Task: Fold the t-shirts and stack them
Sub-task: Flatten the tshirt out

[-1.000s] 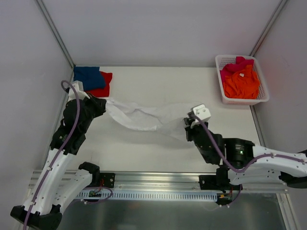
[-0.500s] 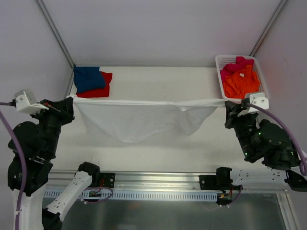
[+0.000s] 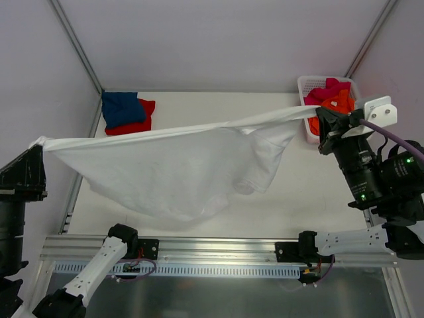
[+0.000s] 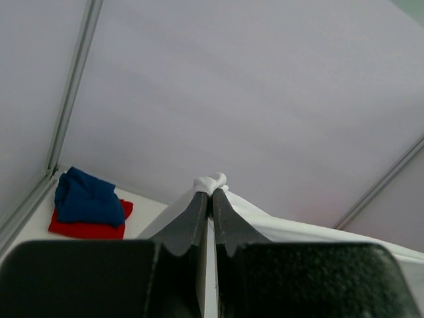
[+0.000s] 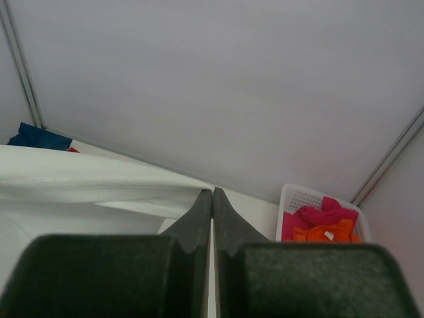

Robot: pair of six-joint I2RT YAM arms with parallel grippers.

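Observation:
The large white t-shirt [image 3: 172, 172] hangs stretched in the air above the table, its top edge taut between my two grippers. My left gripper [image 3: 41, 144] at the far left is shut on one corner, and a white bunch [image 4: 211, 182] pokes out past its tips [image 4: 212, 194]. The right gripper [image 3: 320, 112], raised in front of the basket, is shut on the other corner [image 5: 86, 182] at its tips [image 5: 212, 193]. A folded blue t-shirt [image 3: 121, 107] lies on a red one [image 3: 144, 119] at the back left. Pink [image 3: 331, 86] and orange [image 3: 341, 103] t-shirts sit crumpled in the basket.
The white lattice basket [image 3: 306, 83] stands at the back right corner, partly behind my right wrist. Grey walls with metal corner posts [image 3: 73, 40] close in the table on three sides. The metal rail [image 3: 218, 248] with both arm bases runs along the near edge.
Both arms have risen and pulled apart, the left going out to the far left edge. The white t-shirt has come up off the table and now hangs spread and taut.

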